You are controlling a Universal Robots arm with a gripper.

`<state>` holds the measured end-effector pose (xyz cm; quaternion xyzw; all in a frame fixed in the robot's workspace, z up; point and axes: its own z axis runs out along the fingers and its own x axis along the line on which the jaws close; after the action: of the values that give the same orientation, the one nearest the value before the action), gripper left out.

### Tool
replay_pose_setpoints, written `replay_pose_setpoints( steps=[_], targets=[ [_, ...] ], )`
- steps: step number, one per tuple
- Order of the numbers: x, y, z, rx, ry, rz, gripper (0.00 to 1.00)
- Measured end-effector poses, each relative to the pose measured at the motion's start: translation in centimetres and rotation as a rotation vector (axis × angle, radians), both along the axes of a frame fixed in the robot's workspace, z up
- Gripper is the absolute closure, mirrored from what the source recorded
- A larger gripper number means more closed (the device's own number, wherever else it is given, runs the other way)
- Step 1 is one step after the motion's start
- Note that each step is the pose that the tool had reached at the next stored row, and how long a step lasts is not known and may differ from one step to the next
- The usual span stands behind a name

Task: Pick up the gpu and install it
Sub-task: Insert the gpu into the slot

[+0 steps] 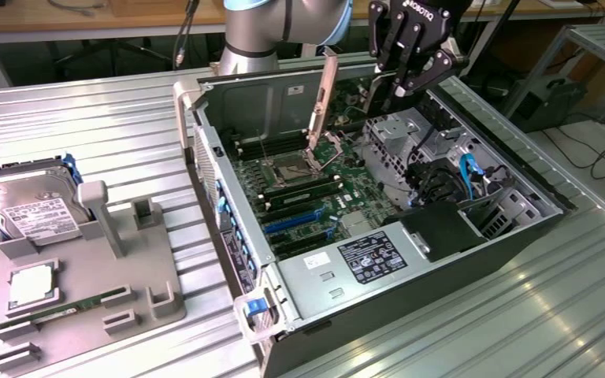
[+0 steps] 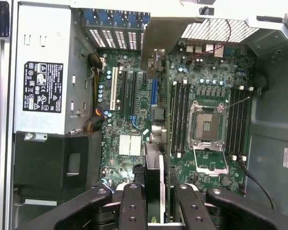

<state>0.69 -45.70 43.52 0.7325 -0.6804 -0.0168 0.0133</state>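
Pickup looks done: gripper [image 2: 155, 211] is clamped on the gpu [image 2: 154, 184], card held edge-on between the fingers [image 2: 132, 206]. Install not done; the card hangs above the motherboard [image 2: 134, 91], clear of the slots. In the exterior view the arm [image 1: 281, 24] reaches over the open computer case [image 1: 513, 228] from its far side, gripper [image 1: 418, 75] pointing down above the drive cage [image 1: 392, 138].

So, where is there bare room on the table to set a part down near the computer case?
Bare ribbed table lies beyond the grey holder, up to the computer case, and along the case on the exterior view's right. Crowded: the holder with the hard drive, and inside the case, where the fingers hold the gpu.
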Motion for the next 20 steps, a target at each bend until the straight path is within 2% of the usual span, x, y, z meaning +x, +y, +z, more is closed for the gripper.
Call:
replay_pose_setpoints(
  steps=[17,20],
  targets=[
    [0.0,0.00,-1.12,0.0001,0.0000,0.000,0.72],
    [0.0,0.00,-2.41,0.0001,0.0000,0.000,0.72]
  ],
)
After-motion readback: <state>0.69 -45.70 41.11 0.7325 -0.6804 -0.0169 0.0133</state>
